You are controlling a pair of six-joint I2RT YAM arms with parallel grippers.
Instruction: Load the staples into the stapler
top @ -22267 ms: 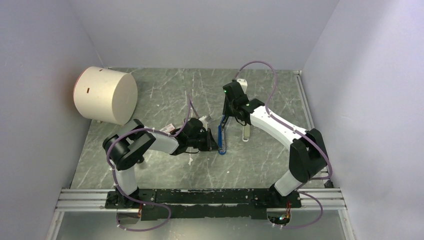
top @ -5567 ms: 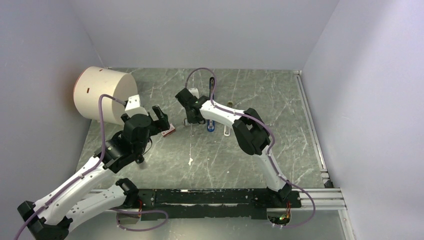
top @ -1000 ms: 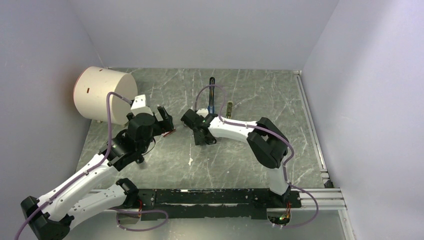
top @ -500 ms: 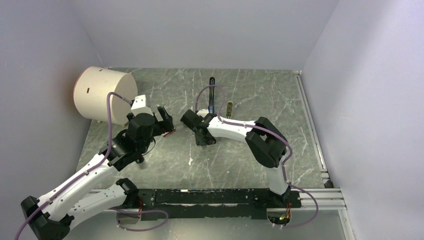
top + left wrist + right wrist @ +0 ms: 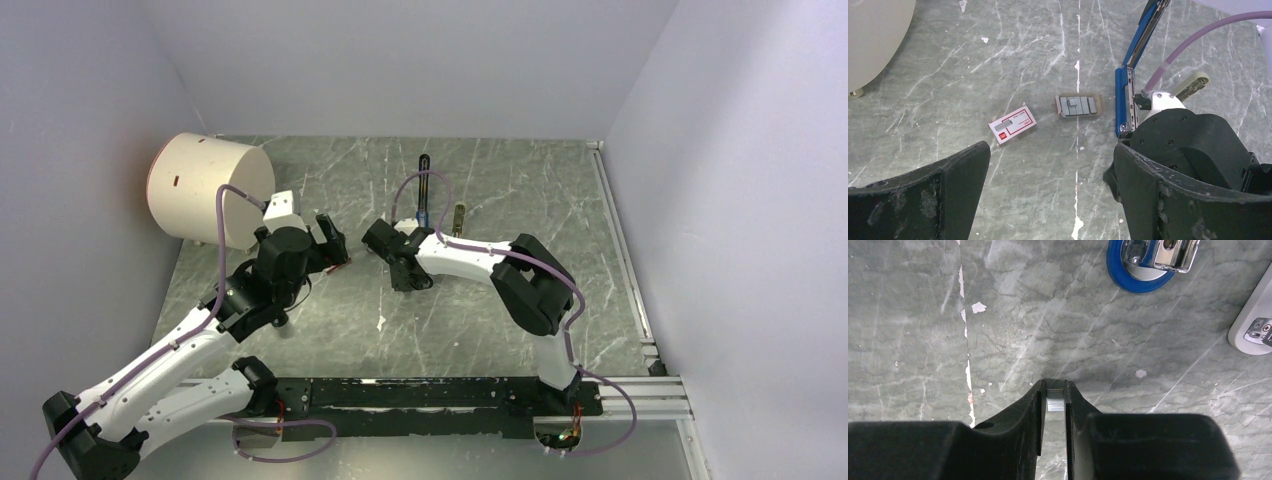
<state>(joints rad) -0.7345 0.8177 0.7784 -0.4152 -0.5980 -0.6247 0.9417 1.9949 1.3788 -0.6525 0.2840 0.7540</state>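
Right gripper (image 5: 1054, 390) pinches a short strip of staples (image 5: 1055, 404) at its very tips, likely so it can slide into the opened stapler (image 5: 1126, 95) lying on the table (image 5: 998, 315) just ahead; left gripper (image 5: 1048, 200) hangs spread wide near the staple box (image 5: 1078, 106)

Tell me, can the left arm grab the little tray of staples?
Probably yes. The left pincer is open, and the staple tray lies uncovered ahead of it. The right pincer, shut on a staple strip, sits beside the stapler, off to the side.
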